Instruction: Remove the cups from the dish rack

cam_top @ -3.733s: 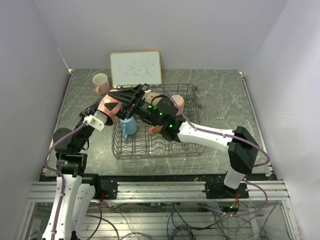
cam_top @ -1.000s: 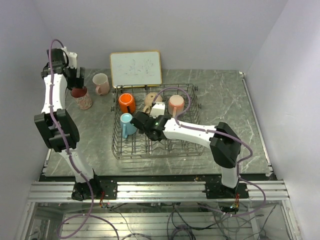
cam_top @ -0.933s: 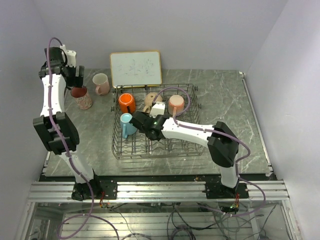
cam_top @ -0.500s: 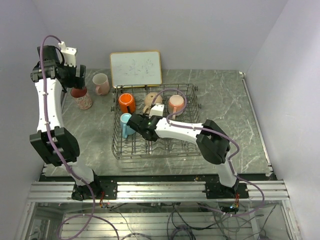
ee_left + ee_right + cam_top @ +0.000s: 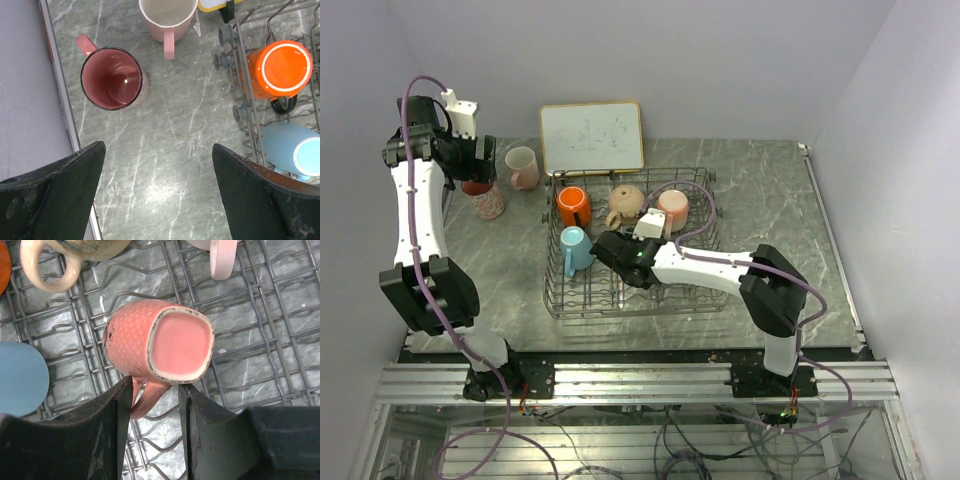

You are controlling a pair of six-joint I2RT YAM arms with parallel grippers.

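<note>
Whereas the left arm was reaching over the dish rack [image 5: 620, 312] a few seconds back, the left gripper [image 5: 157, 149] now hangs above the table at the rack's 10 o'clock, fingers spread wide and empty. A dark-rimmed pink mug [image 5: 112, 77] stands upright beneath it, with a pale pink mug [image 5: 167, 15] just beside, also out of the rack. Two cups are thus unloaded. Over the last second the right gripper [image 5: 155, 387] has shifted toward the rack's middle and drawn its fingers in. They now stand narrowly either side of the handle of a salmon mug [image 5: 160, 345], which lies on its side on the wires with its base toward the wrist camera. Whether they already pinch the handle cannot be told. Four more cups remain in the rack: an orange mug [image 5: 277, 67] at 11 o'clock, a light blue mug [image 5: 295, 152] at 9 o'clock, a tan mug [image 5: 628, 200] at 12 o'clock and a pink mug [image 5: 672, 207] at 1 o'clock. Judgement: the third removal is at the grasp stage, with most of the task outstanding.
</note>
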